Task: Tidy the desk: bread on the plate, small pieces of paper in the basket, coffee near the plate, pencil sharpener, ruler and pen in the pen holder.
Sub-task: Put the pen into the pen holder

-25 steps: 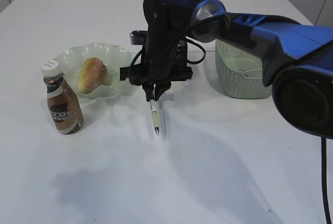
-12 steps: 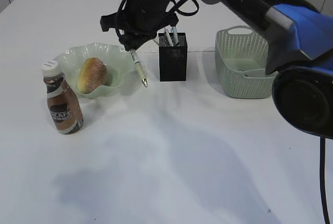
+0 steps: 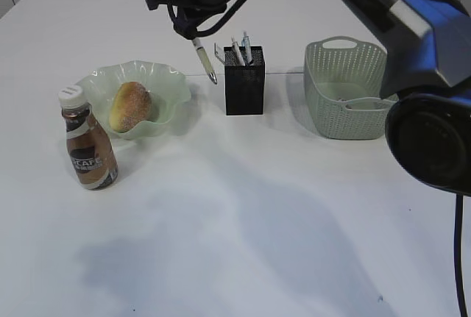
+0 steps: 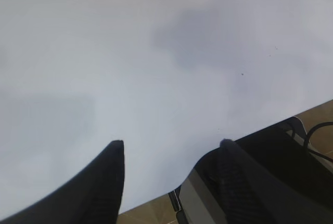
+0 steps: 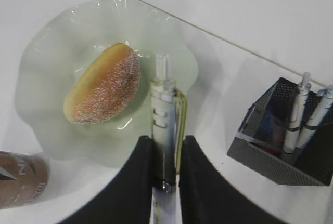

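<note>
My right gripper [image 5: 165,142] is shut on a white pen [image 5: 164,110] and holds it in the air, left of the black mesh pen holder [image 3: 244,82]. In the exterior view the pen [image 3: 204,60] hangs tip down from the gripper [image 3: 193,36], above the plate's right rim. The holder [image 5: 283,141] has two pens and a ruler in it. A bread roll [image 3: 130,106] lies on the pale green plate [image 3: 171,85]. A coffee bottle [image 3: 88,140] stands in front of the plate. My left gripper [image 4: 171,146] is open and empty over bare table.
A green basket [image 3: 346,100] stands right of the pen holder, with something pale inside. The right arm spans the upper right of the exterior view. The table's edge and a dark base show in the left wrist view [image 4: 270,156].
My right gripper has lifted the pen off the table and carried it up and back, from in front of the pen holder to above the plate's right rim.
</note>
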You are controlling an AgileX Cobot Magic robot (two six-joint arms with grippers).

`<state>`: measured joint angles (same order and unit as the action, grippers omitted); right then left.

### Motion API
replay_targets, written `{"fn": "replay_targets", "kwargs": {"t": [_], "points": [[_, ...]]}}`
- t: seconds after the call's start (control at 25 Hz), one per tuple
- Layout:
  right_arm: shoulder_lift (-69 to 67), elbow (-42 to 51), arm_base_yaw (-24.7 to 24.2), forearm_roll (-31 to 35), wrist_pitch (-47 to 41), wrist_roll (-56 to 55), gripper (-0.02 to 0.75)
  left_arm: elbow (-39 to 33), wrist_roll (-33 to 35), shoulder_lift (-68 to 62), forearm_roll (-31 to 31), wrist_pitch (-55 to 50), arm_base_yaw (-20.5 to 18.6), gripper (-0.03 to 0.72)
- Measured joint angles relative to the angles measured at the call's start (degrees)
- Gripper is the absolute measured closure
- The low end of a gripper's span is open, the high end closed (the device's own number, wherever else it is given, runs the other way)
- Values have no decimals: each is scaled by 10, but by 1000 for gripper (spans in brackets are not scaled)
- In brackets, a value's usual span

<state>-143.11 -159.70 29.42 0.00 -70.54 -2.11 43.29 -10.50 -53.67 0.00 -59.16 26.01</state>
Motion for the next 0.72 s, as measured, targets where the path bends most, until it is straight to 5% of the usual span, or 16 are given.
{"fn": "replay_targets", "kwargs": {"t": [0.72], "points": [[0, -6, -50, -91, 142, -4, 635, 0, 0, 0, 13, 2, 0, 287]]}}
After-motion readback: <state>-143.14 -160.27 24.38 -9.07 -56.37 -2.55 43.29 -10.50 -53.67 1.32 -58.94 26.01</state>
